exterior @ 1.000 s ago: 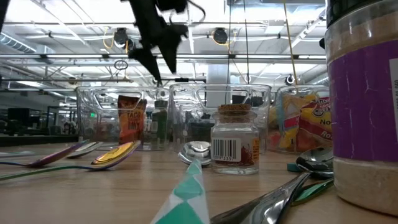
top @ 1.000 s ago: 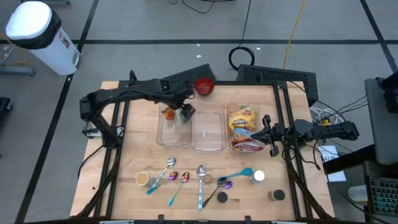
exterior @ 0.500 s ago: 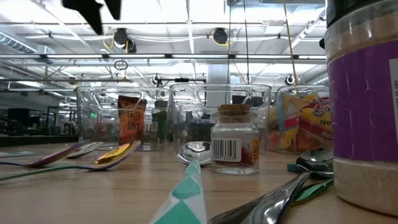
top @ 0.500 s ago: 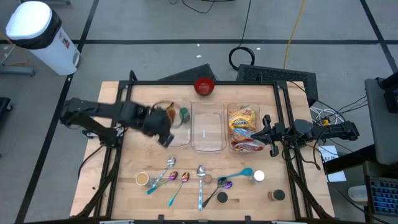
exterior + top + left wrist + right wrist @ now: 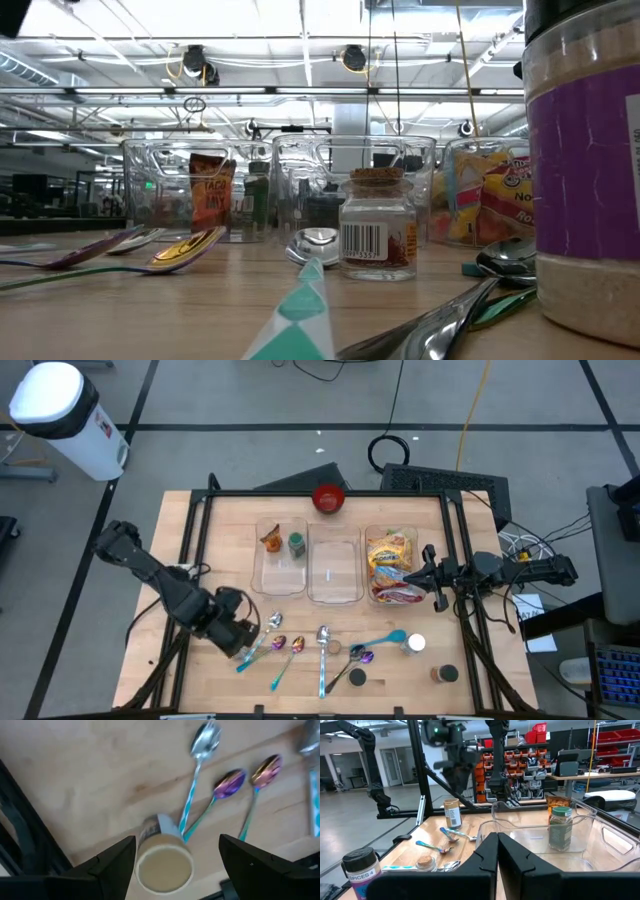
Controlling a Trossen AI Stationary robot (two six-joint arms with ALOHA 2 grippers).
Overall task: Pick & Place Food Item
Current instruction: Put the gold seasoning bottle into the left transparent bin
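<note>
The pale wooden surface stands on grey floor. The left end effector, fingers spread and empty, hovers over a tan-lidded spice jar. The right end effector, closed, waits beside the packet-filled clear bin. The low view hides both arms.

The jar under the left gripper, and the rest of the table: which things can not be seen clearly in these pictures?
- Tan-lidded jar, left wrist view: its label is blurred by motion.
- Left gripper, high view: its own dark body hides the jaws and the jar below.
- Left arm, low view: out of the picture.
- Snack packets in the right bin, high view: print too small to read.
- Right gripper, right wrist view: empty, jaws together.
</note>
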